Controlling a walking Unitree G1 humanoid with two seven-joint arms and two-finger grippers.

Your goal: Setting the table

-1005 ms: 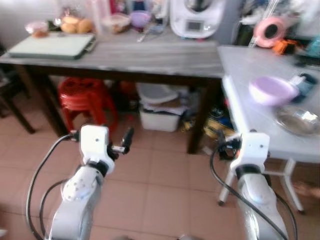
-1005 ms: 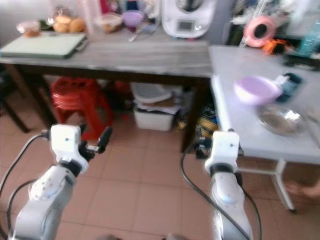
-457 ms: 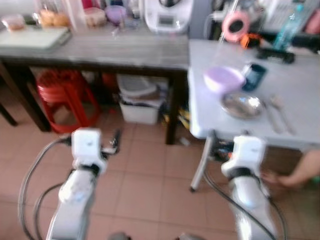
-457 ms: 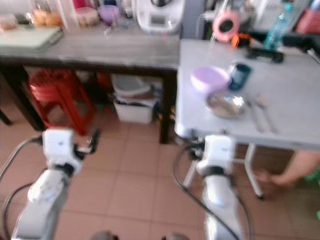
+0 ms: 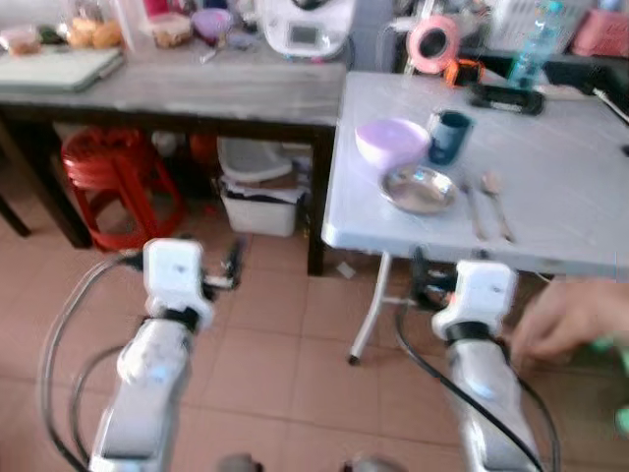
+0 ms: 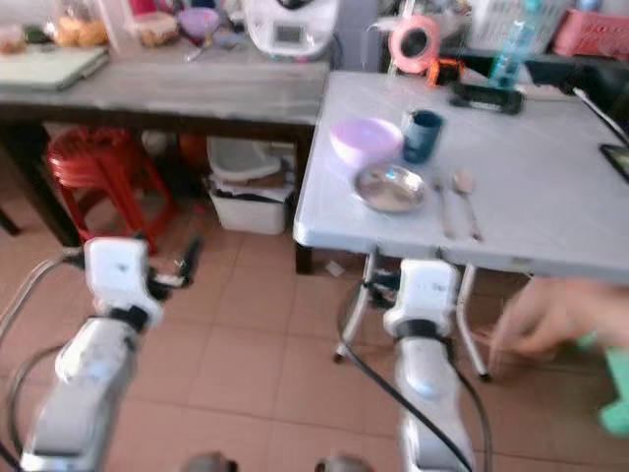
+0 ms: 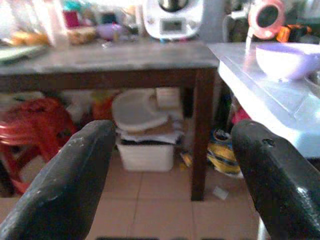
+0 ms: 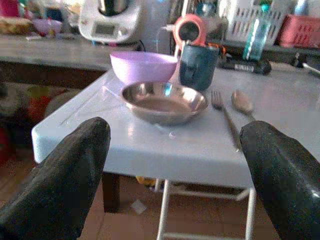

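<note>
On the white folding table [image 5: 560,187] stand a lavender bowl [image 5: 391,141], a dark teal cup [image 5: 450,136] and a steel plate [image 5: 419,190]. A fork [image 5: 472,208] and a spoon [image 5: 494,197] lie beside the plate. My right gripper [image 5: 421,275] hangs open just below the table's near edge; its wrist view looks at the plate [image 8: 164,101], the bowl [image 8: 142,66] and the cup [image 8: 199,66]. My left gripper [image 5: 233,264] is open over the tiled floor, left of the table, holding nothing.
A long dark wooden table [image 5: 197,93] with a white appliance [image 5: 300,25] and food containers runs along the back left. Red stools [image 5: 98,162] and a white bin [image 5: 257,197] sit under it. A person's blurred hand [image 5: 570,315] is low at the right.
The camera has swung toward the white table, which now sits nearer the centre. The person's hand has come further in from the right. Both grippers stay open and empty.
</note>
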